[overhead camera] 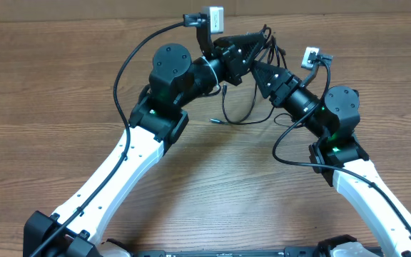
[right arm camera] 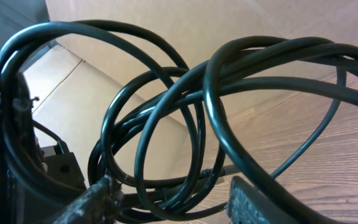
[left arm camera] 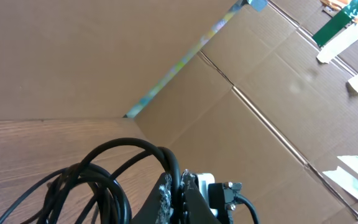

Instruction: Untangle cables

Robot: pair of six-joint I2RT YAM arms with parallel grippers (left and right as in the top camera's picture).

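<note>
The cables [overhead camera: 242, 121] are a bundle of thin black cords bunched between both grippers at the table's far middle. One loop droops onto the wood, and a small plug end [overhead camera: 215, 120] lies to its left. My left gripper [overhead camera: 242, 58] is shut on one cord. The left wrist view shows that cord pinched between the left gripper's [left arm camera: 179, 196] fingers, and the cables [left arm camera: 104, 180] coil to the left. My right gripper [overhead camera: 257, 71] faces it, almost touching. In the right wrist view the right gripper [right arm camera: 173, 202] has its jaws apart, with several loops of the cables [right arm camera: 210, 93] passing between them unclamped.
The wooden table [overhead camera: 63, 86] spreads around both arms. A cardboard wall [left arm camera: 260, 124] stands behind the far edge. Thicker black wires run along each arm to white camera modules [overhead camera: 215, 18] above the wrists.
</note>
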